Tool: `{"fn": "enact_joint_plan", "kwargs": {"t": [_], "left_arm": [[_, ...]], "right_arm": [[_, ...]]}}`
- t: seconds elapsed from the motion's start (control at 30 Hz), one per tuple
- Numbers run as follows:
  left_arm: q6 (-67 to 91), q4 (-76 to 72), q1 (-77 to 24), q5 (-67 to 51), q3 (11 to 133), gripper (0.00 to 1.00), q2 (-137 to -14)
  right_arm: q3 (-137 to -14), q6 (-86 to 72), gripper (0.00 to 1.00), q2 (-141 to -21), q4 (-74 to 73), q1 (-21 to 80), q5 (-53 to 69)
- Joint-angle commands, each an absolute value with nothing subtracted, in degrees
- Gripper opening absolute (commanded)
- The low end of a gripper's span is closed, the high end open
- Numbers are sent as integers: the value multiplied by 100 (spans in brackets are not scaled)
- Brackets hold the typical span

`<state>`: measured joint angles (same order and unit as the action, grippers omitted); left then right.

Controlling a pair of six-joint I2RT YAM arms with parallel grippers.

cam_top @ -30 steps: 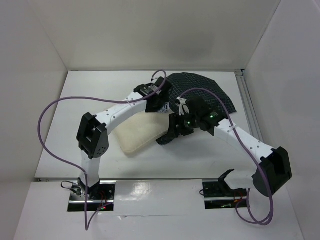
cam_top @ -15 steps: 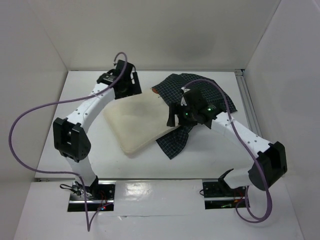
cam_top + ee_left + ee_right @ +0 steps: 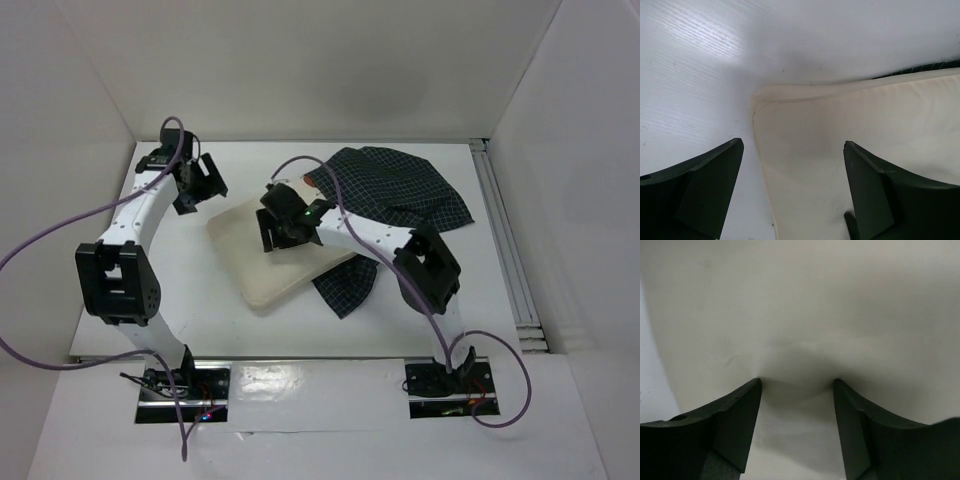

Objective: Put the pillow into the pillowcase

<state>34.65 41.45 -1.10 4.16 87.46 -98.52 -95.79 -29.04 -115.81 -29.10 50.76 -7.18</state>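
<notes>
White table point(image 3: 180, 300) lies under my left gripper point(image 3: 206, 185), spread wide by the pillow's point(image 3: 270, 268) 10 o'clock corner. A purple cable point(image 3: 50, 235) loops behind it. My right gripper point(image 3: 796, 382) presses into the pillow's middle, fingers parted. The checked pillowcase point(image 3: 400, 185) lies at 2 o'clock, partly underneath the pillow.

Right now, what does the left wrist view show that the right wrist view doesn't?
Only left wrist: a rounded corner of the pillow on the table, a dark sliver of pillowcase behind it, and the left claw open over it. Only right wrist: the right claw with tips pressed into the pillow, fabric puckering between them. Both: cream pillow between spread fingers.
</notes>
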Motion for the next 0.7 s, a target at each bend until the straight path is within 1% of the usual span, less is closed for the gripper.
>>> {"fn": "enact_joint_plan", "kwargs": {"t": [0.0,0.03,0.07,0.1,0.13,0.17,0.2,0.23,0.3,0.33,0.43,0.47,0.5,0.57,0.63,0.67], "left_arm": [[3419,3973,-9,0,8667,95,-9439],[3419,3973,-9,-104,8666,95,-9379],[3419,3973,-9,-184,8605,95,-9378],[3419,3973,-9,-272,8544,95,-9317],[3419,3912,-9,-386,8543,94,-9316],[3358,3911,-9,-448,8491,94,-9316],[3305,3911,-78,-500,8438,92,-9255],[3252,3859,-131,-553,8438,92,-9255],[3130,3858,-132,-703,8385,92,-9203],[3129,3858,-184,-764,8385,92,-9202],[3076,3745,-264,-914,8139,92,-9062],[3128,3692,-333,-1045,8078,92,-9062],[3216,3631,-404,-1098,8008,93,-9009],[3286,3472,-465,-1230,7849,94,-9009],[3287,3419,-519,-1520,7787,94,-9166],[3287,3419,-658,-1573,7787,94,-9219]], "right_arm": [[-9388,-3128,63,-11848,-2699,4914,-985],[-9187,-3207,54,-11848,-2550,4913,-897],[-8950,-3278,29,-11708,-2497,4835,-844],[-8338,-3278,16,-11550,-2426,4834,-844],[-8010,-3374,7,-11122,-2426,4703,-844],[-7668,-3479,0,-10848,-2374,4641,-913],[-6994,-3480,0,-10559,-2373,4562,-1045],[-6674,-3567,0,-9912,-2469,4405,-1150],[-6102,-3726,0,-9223,-2820,4229,-1501],[-5682,-3779,0,-8576,-2969,4010,-1599],[-5467,-3963,0,-7824,-3567,3736,-1888],[-5528,-3964,3,-7553,-3760,3587,-1890],[-5641,-3964,20,-7480,-3831,3534,-1942],[-6140,-3877,65,-7532,-3832,3533,-1942],[-6563,-3710,93,-7759,-3832,3533,-1942],[-6983,-3648,96,-8100,-3832,3533,-1942]]}}
